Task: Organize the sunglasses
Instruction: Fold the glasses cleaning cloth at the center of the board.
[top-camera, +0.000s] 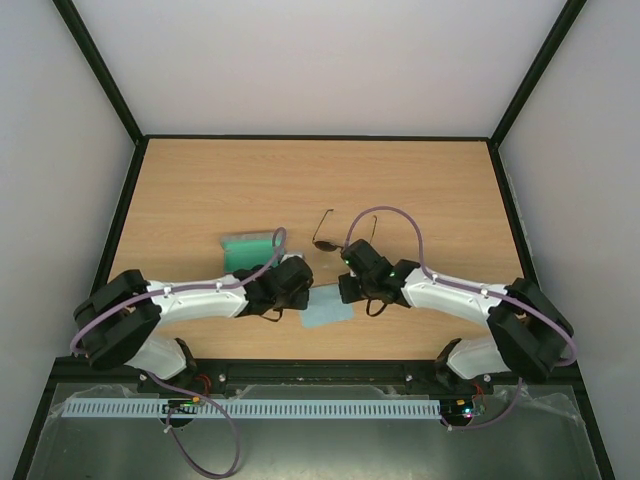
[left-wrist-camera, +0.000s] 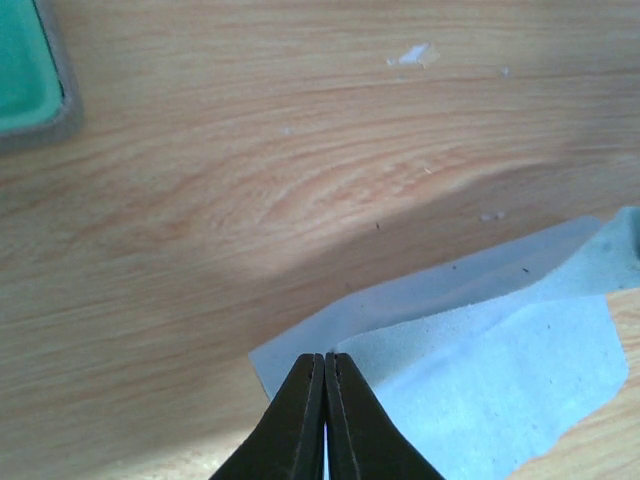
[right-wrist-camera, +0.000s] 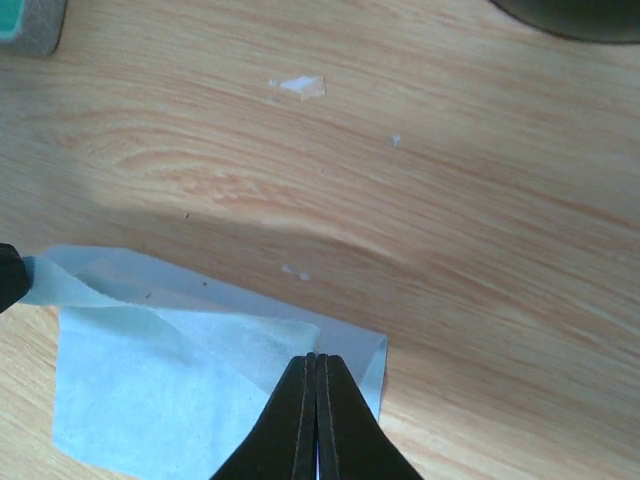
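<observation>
left end effector (left-wrist-camera: 325, 360): fingers pressed together, tips clamped on a corner of the folded top layer of the light blue cloth (left-wrist-camera: 480, 380). right end effector (right-wrist-camera: 316, 358): same, fingers together, pinching the opposite corner of that top layer. in the right wrist view the cloth's far corner rises off the wood to a dark finger at the left edge of the frame. cloth lies partly doubled over, lower layer flat on the table (left-wrist-camera: 300, 150), w/ both end effectors facing each other across it, near the table's front edge, approx. mid-width. a few small white flecks (right-wrist-camera: 300, 86) sit on the wood just past the cloth. grey case (top-camera: 248, 250) w/ green lining lies open beyond the left wrist, apart from the cloth. the sunglasses (top-camera: 325, 243) rest on the table just beyond the right wrist, right of the case and not touching it, temple arms unfolded and pointing toward the far side. neither end effector touches them.
</observation>
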